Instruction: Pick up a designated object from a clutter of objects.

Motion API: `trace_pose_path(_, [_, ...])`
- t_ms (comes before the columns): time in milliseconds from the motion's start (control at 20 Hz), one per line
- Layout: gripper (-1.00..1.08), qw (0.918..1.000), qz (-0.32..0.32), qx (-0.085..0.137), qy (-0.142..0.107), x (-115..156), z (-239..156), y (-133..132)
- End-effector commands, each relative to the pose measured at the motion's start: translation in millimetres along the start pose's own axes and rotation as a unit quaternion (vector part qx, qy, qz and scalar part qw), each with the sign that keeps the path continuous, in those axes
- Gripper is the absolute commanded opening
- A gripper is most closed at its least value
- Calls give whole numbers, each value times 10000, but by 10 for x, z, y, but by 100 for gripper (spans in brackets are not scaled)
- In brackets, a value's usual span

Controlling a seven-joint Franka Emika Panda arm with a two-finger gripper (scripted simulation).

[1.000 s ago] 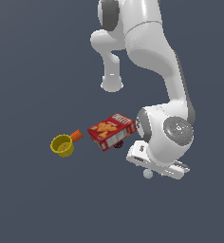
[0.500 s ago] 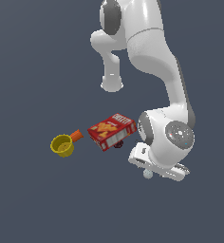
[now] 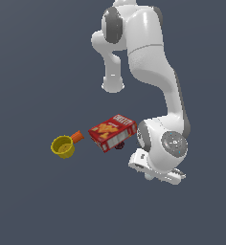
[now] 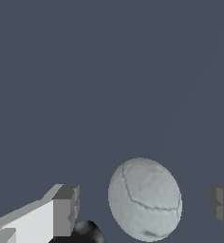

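The white dimpled ball (image 4: 144, 199) lies on the grey floor between my two fingers, with a gap on each side. One grey fingertip (image 4: 66, 210) shows on one side of it and the other at the picture's edge. My gripper (image 4: 144, 209) is open and holds nothing. In the exterior view the gripper (image 3: 151, 172) hangs low under the white wrist, and only a sliver of the ball (image 3: 147, 176) shows beneath it. The ball sits apart from the red cracker box (image 3: 112, 133), toward the exterior view's right.
A yellow cup (image 3: 63, 146) with an orange handle (image 3: 77, 136) stands at the box's left in the exterior view. A small dark piece (image 3: 118, 146) pokes out at the box's near edge. The blue piece is not in view. The robot base (image 3: 112, 85) stands behind.
The hand has sunk slightly over the ball. The ball, box and cup have not moved.
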State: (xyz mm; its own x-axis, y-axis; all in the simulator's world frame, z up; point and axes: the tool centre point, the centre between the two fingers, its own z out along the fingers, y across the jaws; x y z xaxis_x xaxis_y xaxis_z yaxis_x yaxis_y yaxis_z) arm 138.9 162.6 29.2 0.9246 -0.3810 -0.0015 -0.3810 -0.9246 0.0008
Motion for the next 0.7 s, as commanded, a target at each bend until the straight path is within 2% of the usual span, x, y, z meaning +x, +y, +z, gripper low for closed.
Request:
trace_pose_path(0, [100,10000,3,4,7,5,74,-3])
trace_pose_path(200, [100,10000,3,4,7,15,82,-10])
trace_pose_path(250, [-100,10000,3,4,7,15,82,-10])
trace_pose_path(650, [-100,10000,3,4,7,15,82,-10])
